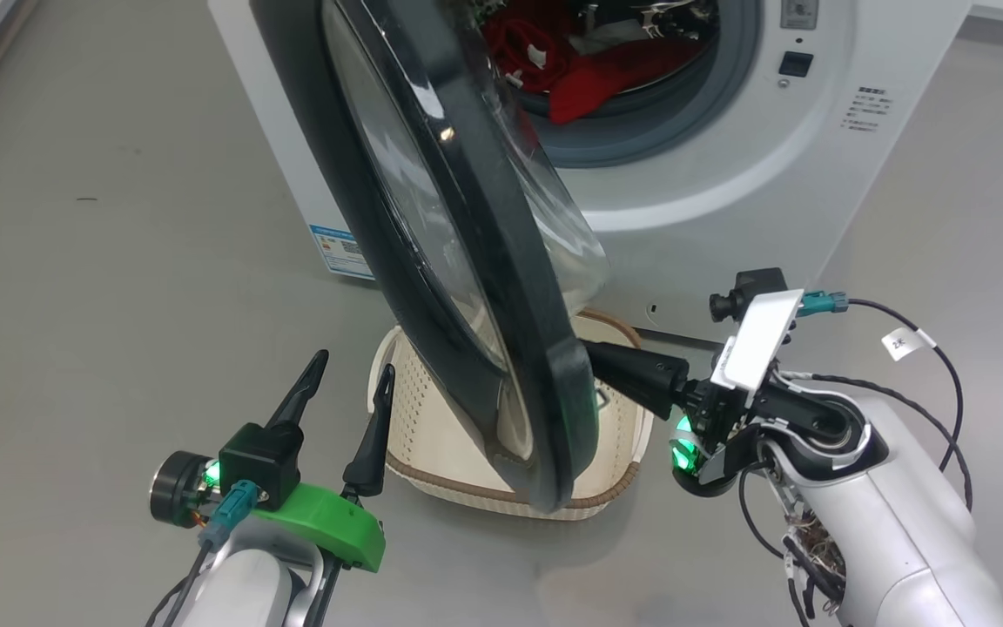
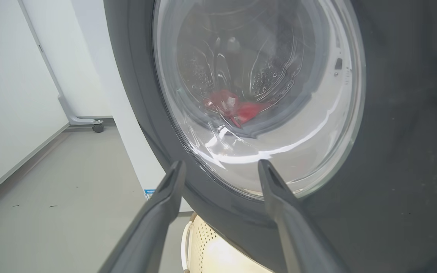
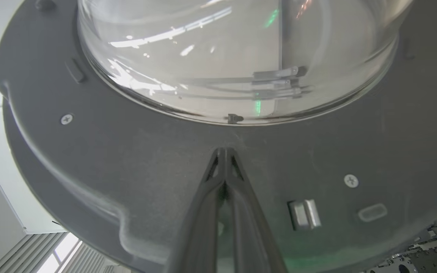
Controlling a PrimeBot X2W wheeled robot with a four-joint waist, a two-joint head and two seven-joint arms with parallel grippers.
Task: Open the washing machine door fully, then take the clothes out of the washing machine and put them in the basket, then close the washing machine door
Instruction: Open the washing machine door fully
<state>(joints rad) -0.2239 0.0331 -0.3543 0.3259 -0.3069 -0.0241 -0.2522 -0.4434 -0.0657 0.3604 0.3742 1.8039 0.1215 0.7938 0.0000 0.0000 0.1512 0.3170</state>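
The right fingers point(image 3: 203, 212) were pressed together and empty, their tips against the dark inner rim of the washing machine door point(image 1: 510, 270), just below its glass bowl. The left fingers point(image 1: 373, 444) stood wide apart, holding nothing, on the door's outer side beside the cream basket point(image 1: 423, 418). The door hung part open over the basket, which sat on the smooth grey floor point(image 1: 75, 305) before the washing machine point(image 1: 728, 183). Red clothes point(image 1: 593, 78) lay in the drum. A white wall point(image 2: 6, 94) bounded the floor.
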